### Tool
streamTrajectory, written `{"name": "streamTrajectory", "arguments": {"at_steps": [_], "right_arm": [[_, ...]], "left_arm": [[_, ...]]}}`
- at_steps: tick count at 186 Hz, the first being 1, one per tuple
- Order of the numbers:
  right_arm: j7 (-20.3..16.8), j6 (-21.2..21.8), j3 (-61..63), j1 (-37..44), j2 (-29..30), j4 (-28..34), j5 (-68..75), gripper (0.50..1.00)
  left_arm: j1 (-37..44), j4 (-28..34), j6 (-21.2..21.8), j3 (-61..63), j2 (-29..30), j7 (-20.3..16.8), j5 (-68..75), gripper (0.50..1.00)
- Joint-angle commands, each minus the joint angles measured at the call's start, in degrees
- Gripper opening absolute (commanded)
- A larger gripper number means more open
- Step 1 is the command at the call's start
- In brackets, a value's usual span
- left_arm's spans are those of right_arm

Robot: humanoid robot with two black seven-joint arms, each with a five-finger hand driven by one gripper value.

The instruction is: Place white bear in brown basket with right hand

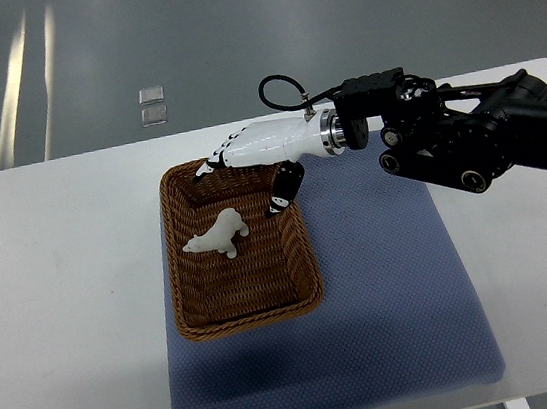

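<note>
1. The table [53, 294] is white, and its left part is bare. Grey floor [181, 35] shows beyond its far edge, with two small clear squares [151, 104] lying on the floor just past that edge.
2. A blue-grey mat [394, 279] covers the middle of the table, running from about the centre down to the near edge and out toward the right.
3. The basket [180, 277], brown and woven, sits on the left part of the mat, its long sides running from the far edge toward the near edge. Its left rim lies over the mat's left border.
4. The bear [218, 235], small and white, lies inside the basket on the woven bottom, in the far half, its head pointing toward the left edge of the table. It touches nothing but the basket floor.
5. The right hand [248, 162] is white with dark fingertips and hangs over the far rim of the basket, palm down. Its fingers [210, 164] are extended toward the left and loosely spread, and the thumb [282, 191] points down into the basket's far right corner. The hand is empty and apart from the bear, which lies just below and to the near side of it.
6. The right arm [467, 139], black with a silver wrist ring [333, 134], comes in from the right edge, crossing above the far right part of the table.
</note>
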Motion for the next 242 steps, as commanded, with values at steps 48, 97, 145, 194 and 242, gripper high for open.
{"name": "streamTrajectory", "arguments": {"at_steps": [48,97,145,194,242], "right_arm": [[-0.50,-3.67,7.99,-7.14,-2.01,-5.03,8.19,0.903],[-2.43,-6.05,21.44,-15.84,-2.01,-14.17,34.29,0.893],[-3.57,-8.51,25.57,-23.49,-2.80,-14.61,59.87,0.895],[-3.75,-8.42,33.92,-27.71,-2.63,-14.61,75.69,0.897],[-3.66,-7.72,40.78,-29.55,-1.92,-14.08,80.34,0.905]], "left_arm": [[0.00,0.00,0.01,0.08,0.00,0.00,0.00,1.000],[0.00,-0.08,-0.34,0.08,0.00,-0.09,0.09,1.000],[0.00,0.00,-0.34,0.08,0.00,-0.09,0.09,1.000],[0.00,-0.08,-0.43,-0.01,0.00,-0.09,0.09,1.000],[0.00,-0.08,-0.43,-0.01,0.00,-0.09,0.08,1.000]]}}
